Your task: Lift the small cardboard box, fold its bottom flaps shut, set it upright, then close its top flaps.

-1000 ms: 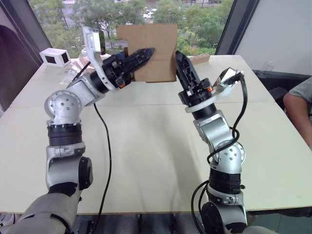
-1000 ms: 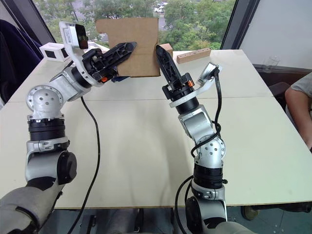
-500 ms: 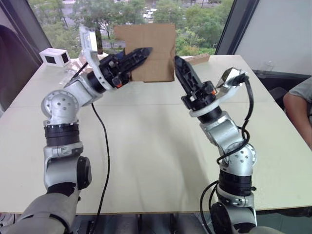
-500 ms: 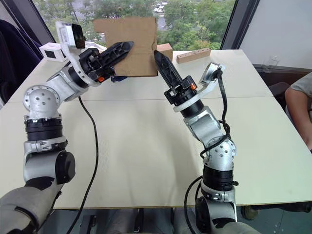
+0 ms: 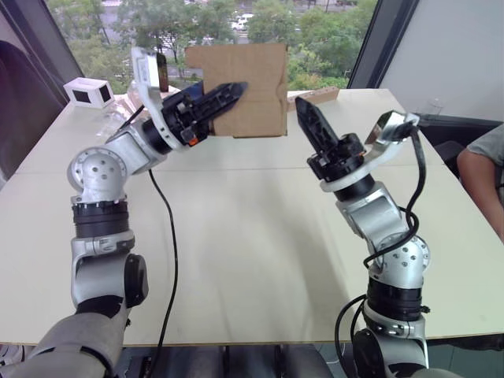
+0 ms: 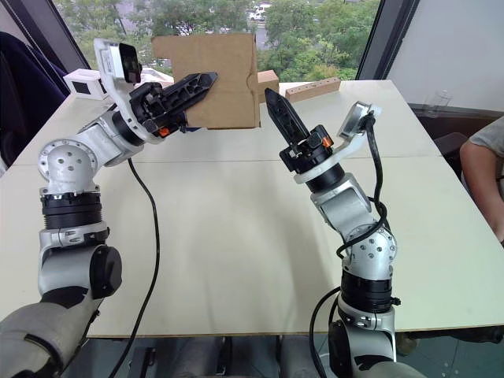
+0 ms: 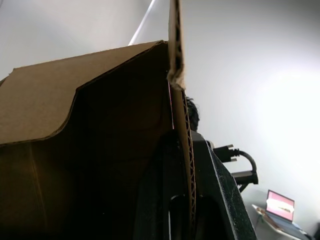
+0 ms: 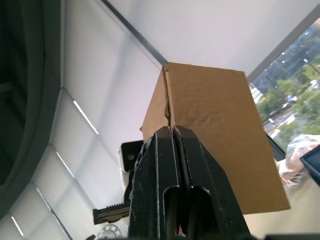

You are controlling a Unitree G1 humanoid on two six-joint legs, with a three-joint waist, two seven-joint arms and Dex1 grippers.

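A brown cardboard box (image 5: 244, 87) is held up in the air above the far half of a pale desk (image 5: 236, 244), in front of a window with green trees. The left gripper (image 5: 228, 90) reaches in from the left, its jaws clamped on one wall of the box; the left wrist view shows a cardboard edge pinched between the two black fingers (image 7: 212, 200). The right gripper (image 5: 303, 114) points up and toward the box from the right, just beside its lower right corner and apart from it, jaws pressed together on nothing. A flap sticks out at the upper left of the box. A white box with black panels (image 5: 89, 92) sits at the far left corner of the desk. A small tan block (image 6: 268, 79) and a wooden strip (image 6: 313, 89) lie behind the box. A person's arm (image 5: 480, 177) shows at the right edge.
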